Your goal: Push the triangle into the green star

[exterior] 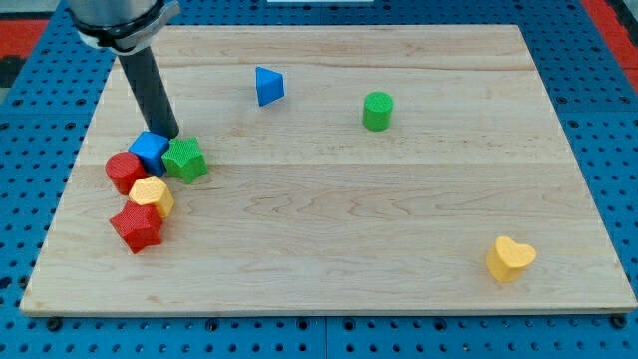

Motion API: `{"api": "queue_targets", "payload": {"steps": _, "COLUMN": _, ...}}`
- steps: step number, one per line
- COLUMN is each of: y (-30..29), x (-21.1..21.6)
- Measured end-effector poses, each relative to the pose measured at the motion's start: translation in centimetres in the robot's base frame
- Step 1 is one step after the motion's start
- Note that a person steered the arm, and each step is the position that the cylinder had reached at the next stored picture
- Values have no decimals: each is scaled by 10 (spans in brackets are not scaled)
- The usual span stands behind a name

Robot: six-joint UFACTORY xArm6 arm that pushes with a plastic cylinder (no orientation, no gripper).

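At nine o'clock on the desk [329,239], my tip [169,135] touches the green star [185,160]; blue triangle [267,86] sits at twelve; no claw shows.

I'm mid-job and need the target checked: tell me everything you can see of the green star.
The green star is a small, chunky block with a ridged, matte, plastic-looking surface, lying flat on the wooden board at the view's left. Its points look blunt. It belongs to a tight cluster: the blue block touches its left side and the yellow block sits just below-left. My tip stands just above-left of it, beside the blue block. The blue triangle lies well apart, up-right.
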State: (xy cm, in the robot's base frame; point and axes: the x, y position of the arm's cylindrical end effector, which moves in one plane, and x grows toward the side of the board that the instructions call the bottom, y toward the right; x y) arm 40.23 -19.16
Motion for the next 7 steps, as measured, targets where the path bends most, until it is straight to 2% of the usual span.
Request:
{"api": "queue_targets", "payload": {"steps": 2, "y": -12, "x": 23}}
{"api": "queue_targets", "payload": {"steps": 4, "y": 67, "x": -43}}
{"api": "queue_targets", "payload": {"steps": 5, "y": 186, "x": -39}}
{"api": "queue_targets", "payload": {"steps": 6, "y": 227, "x": -76}}
{"api": "queue_targets", "payload": {"steps": 7, "y": 197, "x": -118}}
